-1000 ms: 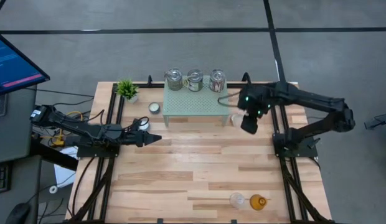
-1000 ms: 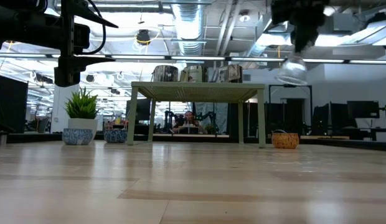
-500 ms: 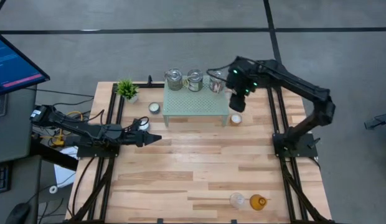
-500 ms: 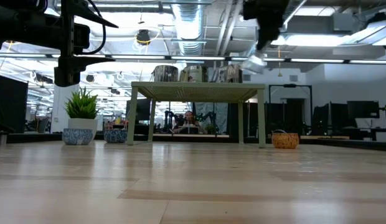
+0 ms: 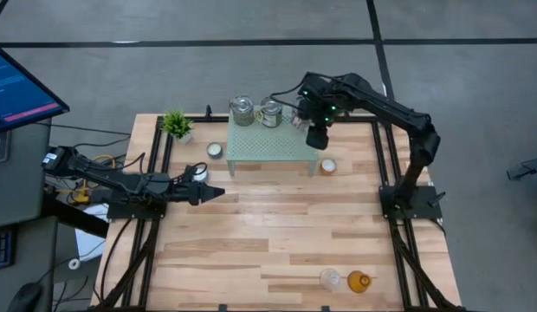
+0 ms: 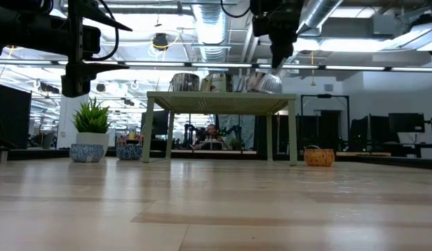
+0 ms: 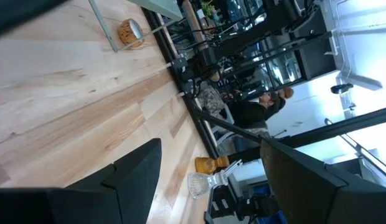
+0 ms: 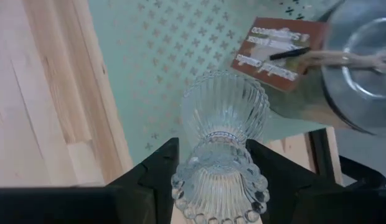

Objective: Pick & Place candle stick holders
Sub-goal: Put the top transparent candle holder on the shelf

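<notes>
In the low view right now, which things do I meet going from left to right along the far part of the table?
Small green potted plant → low blue-grey speckled tealight cup → pale green mesh stand → low orange tealight cup.

The right gripper (image 8: pixel 208 180), matt black plastic, holds a clear ribbed glass cup (image 8: pixel 223 134) with a beaded rim. The mesh stand (image 8: pixel 180 56) is pale green perforated metal, matt. At the cup's two o'clock a silvery jar (image 8: pixel 358 62) shines, mirror-like, with a brown paper tag (image 8: pixel 277 46). The table (image 5: pixel 277 225) is pale, smooth, lightly glossy wood planks. An amber glass cup (image 7: pixel 208 164) looks translucent.
</notes>
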`<state>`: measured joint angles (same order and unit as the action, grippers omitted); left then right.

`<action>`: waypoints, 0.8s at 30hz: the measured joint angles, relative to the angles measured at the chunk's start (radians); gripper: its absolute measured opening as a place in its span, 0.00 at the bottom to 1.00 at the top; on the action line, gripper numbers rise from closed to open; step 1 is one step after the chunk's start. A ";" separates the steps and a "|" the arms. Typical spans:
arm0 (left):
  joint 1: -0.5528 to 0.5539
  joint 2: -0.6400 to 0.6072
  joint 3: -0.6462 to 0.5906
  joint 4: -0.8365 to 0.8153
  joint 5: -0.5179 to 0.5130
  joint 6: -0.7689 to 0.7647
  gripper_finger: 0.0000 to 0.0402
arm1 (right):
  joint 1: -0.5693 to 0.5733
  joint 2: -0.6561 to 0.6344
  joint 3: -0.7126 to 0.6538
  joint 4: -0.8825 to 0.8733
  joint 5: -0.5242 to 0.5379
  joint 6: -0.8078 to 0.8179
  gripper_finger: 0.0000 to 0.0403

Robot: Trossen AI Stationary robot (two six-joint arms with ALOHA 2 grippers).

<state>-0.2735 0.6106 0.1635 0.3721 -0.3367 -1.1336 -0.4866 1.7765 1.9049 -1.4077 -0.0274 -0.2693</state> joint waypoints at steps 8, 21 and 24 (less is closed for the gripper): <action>0.000 0.000 0.000 -0.001 0.000 0.000 0.69 | -0.010 0.022 0.000 0.030 -0.005 -0.011 0.41; 0.000 0.000 0.000 -0.001 0.000 0.004 0.69 | -0.025 0.031 0.000 0.059 -0.028 -0.018 0.41; 0.000 0.000 0.000 -0.001 0.000 0.004 0.69 | -0.026 0.031 0.000 0.058 -0.028 -0.014 0.46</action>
<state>-0.2737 0.6106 0.1632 0.3710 -0.3367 -1.1294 -0.5129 1.8072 1.9045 -1.3495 -0.0552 -0.2829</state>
